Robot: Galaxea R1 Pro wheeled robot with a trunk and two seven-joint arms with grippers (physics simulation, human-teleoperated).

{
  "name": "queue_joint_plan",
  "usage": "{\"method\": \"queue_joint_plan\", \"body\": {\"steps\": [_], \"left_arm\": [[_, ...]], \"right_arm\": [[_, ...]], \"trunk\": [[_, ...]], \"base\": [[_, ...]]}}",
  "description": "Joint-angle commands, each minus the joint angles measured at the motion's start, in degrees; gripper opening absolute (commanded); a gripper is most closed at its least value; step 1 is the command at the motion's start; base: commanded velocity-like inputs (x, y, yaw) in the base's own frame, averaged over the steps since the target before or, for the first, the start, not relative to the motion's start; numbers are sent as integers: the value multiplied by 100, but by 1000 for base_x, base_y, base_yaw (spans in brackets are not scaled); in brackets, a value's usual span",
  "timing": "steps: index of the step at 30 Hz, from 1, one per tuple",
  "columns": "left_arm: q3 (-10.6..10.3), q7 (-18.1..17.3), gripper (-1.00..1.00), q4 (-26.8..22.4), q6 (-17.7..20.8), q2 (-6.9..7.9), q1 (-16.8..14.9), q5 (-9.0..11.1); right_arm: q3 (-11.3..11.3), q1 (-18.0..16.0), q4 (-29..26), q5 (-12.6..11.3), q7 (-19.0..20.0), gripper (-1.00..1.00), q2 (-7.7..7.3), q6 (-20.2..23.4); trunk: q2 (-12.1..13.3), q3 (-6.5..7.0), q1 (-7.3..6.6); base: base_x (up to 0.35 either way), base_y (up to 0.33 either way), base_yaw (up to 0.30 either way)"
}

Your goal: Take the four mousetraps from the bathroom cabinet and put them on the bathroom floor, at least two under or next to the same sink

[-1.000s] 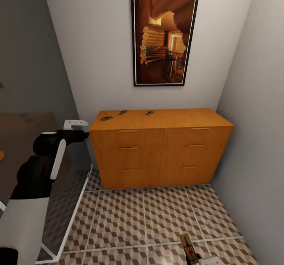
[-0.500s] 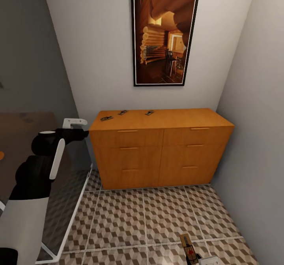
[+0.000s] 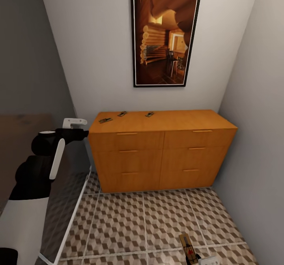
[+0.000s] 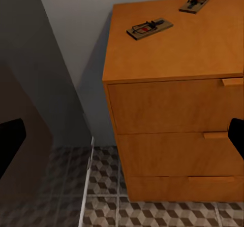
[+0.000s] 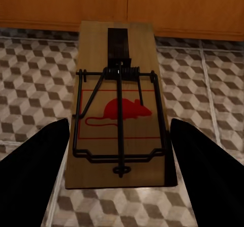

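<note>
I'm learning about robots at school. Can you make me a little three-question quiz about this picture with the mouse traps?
1. How many mousetraps lie on top of the cabinet?
2. True or false: the mousetrap seen between the right gripper fingers has a red mouse drawn on it.
3. What hangs on the wall above the cabinet? A) a mirror B) a framed picture C) a clock

Key:
1. Three: a left one, a middle one and a right one.
2. True.
3. B.
</note>
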Motion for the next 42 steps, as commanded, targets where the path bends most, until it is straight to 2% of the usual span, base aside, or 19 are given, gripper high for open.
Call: {"method": "queue_joint_plan", "body": {"steps": [1, 21, 35, 39, 42], "left_arm": [[-6, 14, 100, -4, 25, 1, -4, 11], [-23, 14, 100, 6, 16, 1, -4, 11], [-36, 8, 100, 24, 16, 11, -4, 10], [-36, -69, 100, 26, 9, 124, -4, 10], [-38, -575, 100, 14, 1, 374, -4, 7]], "right_arm": [[2, -3, 3, 20, -1, -100, -2, -16], [2, -2, 9, 20, -1, -100, -31, -16], [11, -1, 12, 22, 5, -100, -43, -16], [4, -2, 12, 27, 13, -100, -45, -16], [3, -1, 12, 27, 16, -100, -46, -16]], "trunk": [[-3, -6, 3], [-3, -6, 3], [-3, -6, 3], [-3, -6, 3], [-3, -6, 3]], "base": [[297, 0, 0], [280, 0, 0], [169, 0, 0], [10, 0, 0], [2, 0, 0]]}}
